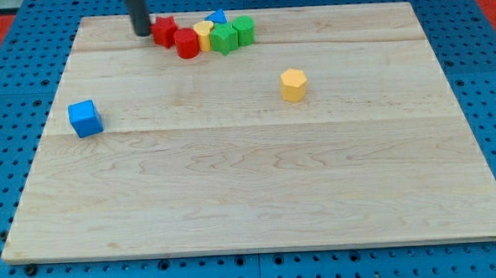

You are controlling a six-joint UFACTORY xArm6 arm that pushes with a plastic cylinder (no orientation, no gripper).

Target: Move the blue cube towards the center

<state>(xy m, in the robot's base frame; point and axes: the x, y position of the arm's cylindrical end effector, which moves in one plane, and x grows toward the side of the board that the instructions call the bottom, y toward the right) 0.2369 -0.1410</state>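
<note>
The blue cube [85, 118] sits near the left edge of the wooden board [258, 189], well left of the middle. My tip [142, 31] is at the view's top left, far above and right of the blue cube, just left of a red star-shaped block [164, 30]. The rod comes down from the view's top edge.
A cluster lies along the top edge: a red cylinder [186, 44], a yellow block [204, 34], a blue triangular block [217, 18], a green star-shaped block [223, 39] and a green block [243, 30]. A yellow hexagonal block [293, 84] stands alone right of centre.
</note>
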